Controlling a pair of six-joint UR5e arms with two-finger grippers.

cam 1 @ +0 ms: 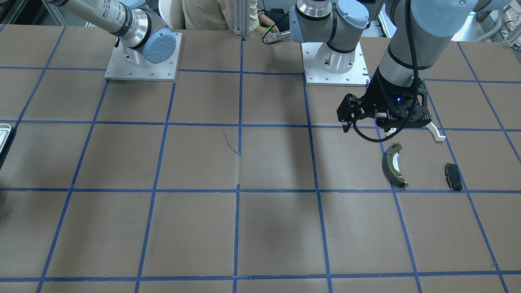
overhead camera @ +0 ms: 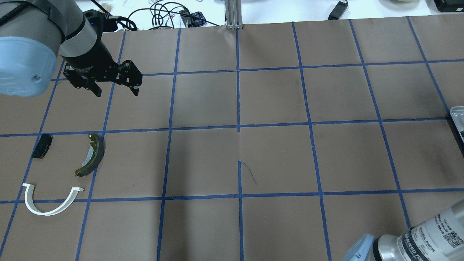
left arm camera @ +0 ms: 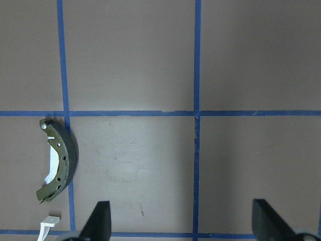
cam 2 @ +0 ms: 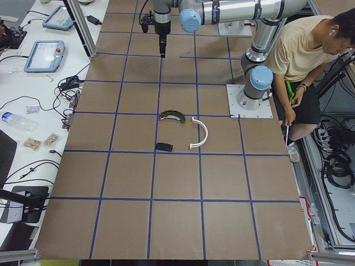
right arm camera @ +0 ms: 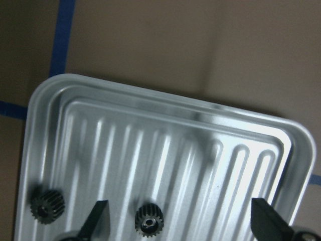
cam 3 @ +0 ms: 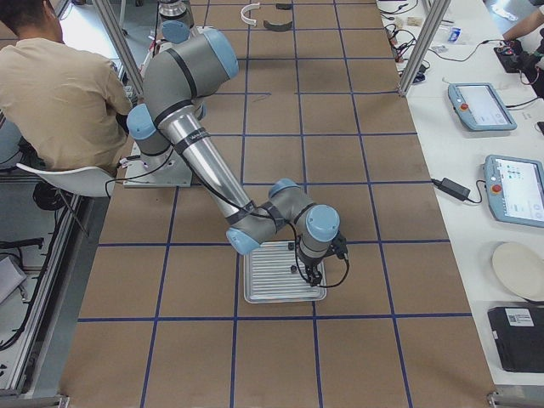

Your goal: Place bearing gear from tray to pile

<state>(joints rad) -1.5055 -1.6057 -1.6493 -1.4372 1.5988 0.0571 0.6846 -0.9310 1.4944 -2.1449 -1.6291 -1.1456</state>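
Observation:
The silver tray fills the right wrist view and holds two small dark bearing gears, one between my fingers and one at the left. My right gripper is open and hovers over the tray. Only a corner of the tray shows from overhead. The pile lies at the left: an olive brake shoe, a white arch and a black brake pad. My left gripper is open and empty, above the table beyond the pile. In its wrist view the brake shoe lies at the left.
The brown table has a grid of blue tape lines. The two arm bases stand at the robot's edge. A person in a beige shirt sits by the bases. Tablets and cables lie on the white bench beyond the table.

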